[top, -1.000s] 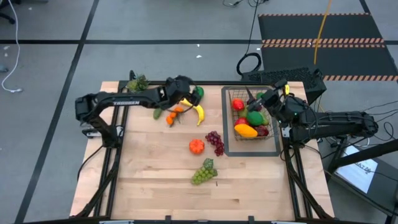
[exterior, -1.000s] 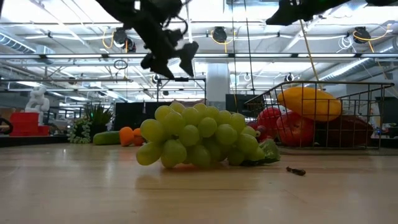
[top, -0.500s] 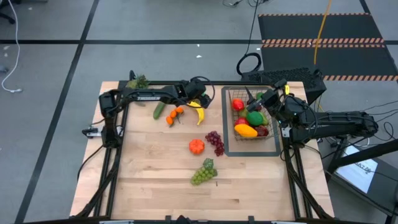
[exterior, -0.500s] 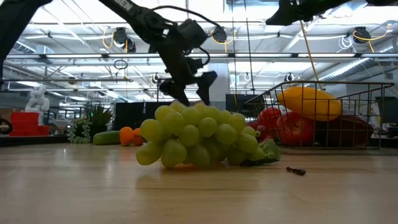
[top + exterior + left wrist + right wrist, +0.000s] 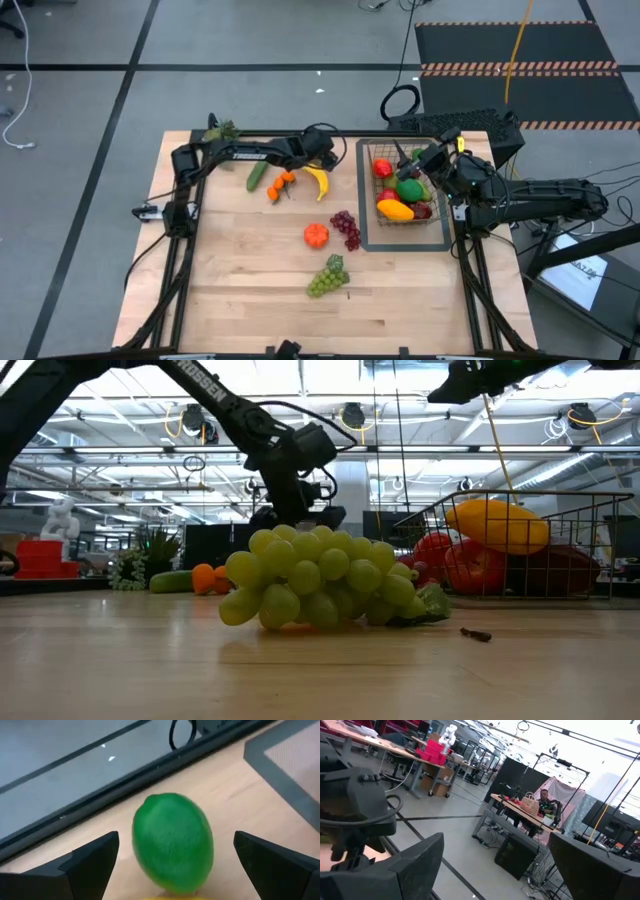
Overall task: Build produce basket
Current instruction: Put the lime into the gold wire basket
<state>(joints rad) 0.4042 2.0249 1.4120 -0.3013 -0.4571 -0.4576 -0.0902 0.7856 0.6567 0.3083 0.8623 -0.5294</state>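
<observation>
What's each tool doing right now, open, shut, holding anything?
Left tool: open, straddling the lime, not gripping it.
Right tool: open, empty, above the basket.

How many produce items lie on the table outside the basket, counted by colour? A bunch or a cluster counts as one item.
Green: 3 (cucumber, lime, green grapes)
Yellow: 1 (banana)
Orange: 2 (small orange cluster, single orange fruit)
Purple: 1 (purple grapes)
Total: 7
</observation>
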